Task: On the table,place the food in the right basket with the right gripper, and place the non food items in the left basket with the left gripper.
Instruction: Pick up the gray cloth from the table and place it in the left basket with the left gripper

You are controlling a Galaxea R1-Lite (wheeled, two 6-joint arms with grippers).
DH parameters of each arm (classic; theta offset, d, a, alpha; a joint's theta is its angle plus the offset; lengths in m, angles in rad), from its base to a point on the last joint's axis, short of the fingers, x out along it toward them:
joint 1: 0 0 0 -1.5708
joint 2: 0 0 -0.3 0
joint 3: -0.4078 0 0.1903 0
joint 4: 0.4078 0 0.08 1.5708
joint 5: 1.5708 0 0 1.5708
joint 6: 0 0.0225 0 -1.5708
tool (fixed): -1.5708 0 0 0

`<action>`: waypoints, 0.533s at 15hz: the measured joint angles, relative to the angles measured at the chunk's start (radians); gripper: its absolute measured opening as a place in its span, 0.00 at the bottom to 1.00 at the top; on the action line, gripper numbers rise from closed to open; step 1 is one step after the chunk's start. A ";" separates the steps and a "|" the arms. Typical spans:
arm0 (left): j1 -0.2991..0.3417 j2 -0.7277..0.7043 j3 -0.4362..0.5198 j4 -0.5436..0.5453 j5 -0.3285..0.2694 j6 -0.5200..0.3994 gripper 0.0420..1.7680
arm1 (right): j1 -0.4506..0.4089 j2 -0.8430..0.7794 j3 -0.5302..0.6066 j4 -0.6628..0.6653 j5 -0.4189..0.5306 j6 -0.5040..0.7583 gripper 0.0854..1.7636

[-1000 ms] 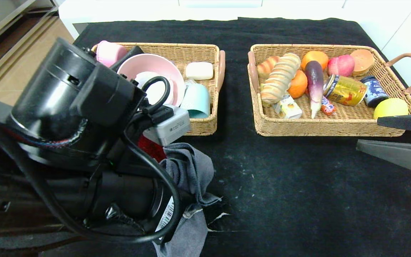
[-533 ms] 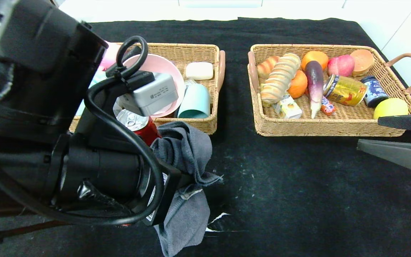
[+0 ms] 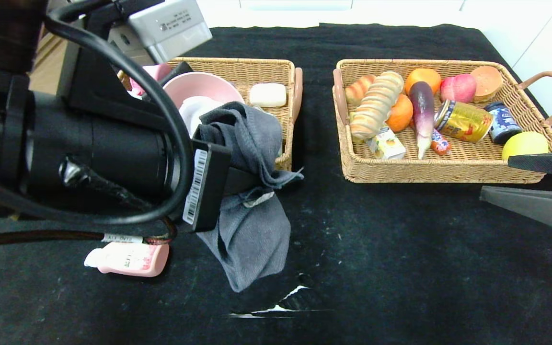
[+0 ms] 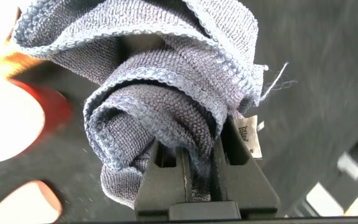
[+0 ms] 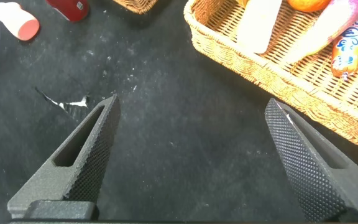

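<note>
Because its two dark fingers (image 4: pixel 199 163) are pinched on a fold, the left gripper (image 3: pixel 237 179) holds the grey towelling cloth (image 3: pixel 247 191) hanging beside the left wicker basket (image 3: pixel 257 67); the right gripper (image 5: pixel 191 155) idles, fingers spread.

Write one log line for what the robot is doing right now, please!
left gripper: shut on grey cloth, lifted near left basket | right gripper: open, idle beside right basket | pink bottle: on table
</note>
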 joint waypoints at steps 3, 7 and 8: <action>0.068 0.018 -0.091 0.000 0.000 0.004 0.13 | -0.001 0.000 0.001 0.000 0.000 0.000 0.96; 0.208 0.043 -0.237 0.000 -0.074 0.010 0.13 | 0.000 0.000 0.000 -0.001 0.000 0.000 0.96; 0.248 0.047 -0.261 0.000 -0.091 0.012 0.13 | 0.000 0.000 0.000 -0.002 0.000 0.001 0.96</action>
